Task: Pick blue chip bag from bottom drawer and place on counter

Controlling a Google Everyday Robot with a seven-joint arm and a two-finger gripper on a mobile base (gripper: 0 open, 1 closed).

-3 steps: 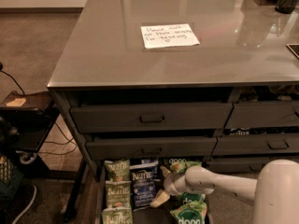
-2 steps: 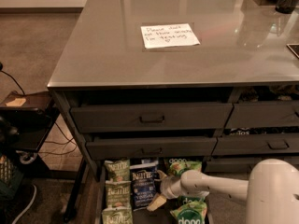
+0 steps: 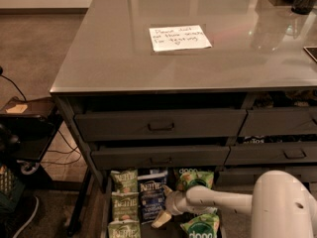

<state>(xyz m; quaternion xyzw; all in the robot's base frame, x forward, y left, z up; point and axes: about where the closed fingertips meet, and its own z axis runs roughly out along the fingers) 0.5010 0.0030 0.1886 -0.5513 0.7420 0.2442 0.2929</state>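
Blue chip bag (image 3: 150, 196) is seen lying in the pulled-out bottom drawer (image 3: 105, 213), flanked by green Kettle bags (image 3: 124, 205) and other green bags (image 3: 194, 178). Gripper (image 3: 163, 206) is positioned at the bag's edge, jaws spread. A note (image 3: 179, 37) is lying on the counter (image 3: 114, 63).

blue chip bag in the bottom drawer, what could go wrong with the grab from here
1. The claw sits open at the right edge of the blue chip bag, so it may pinch only a corner and slip.
2. Green Kettle bags lie right beside it and could get dragged along.
3. The drawer front above hangs over the back of the bottom drawer; a straight lift might snag the bag.
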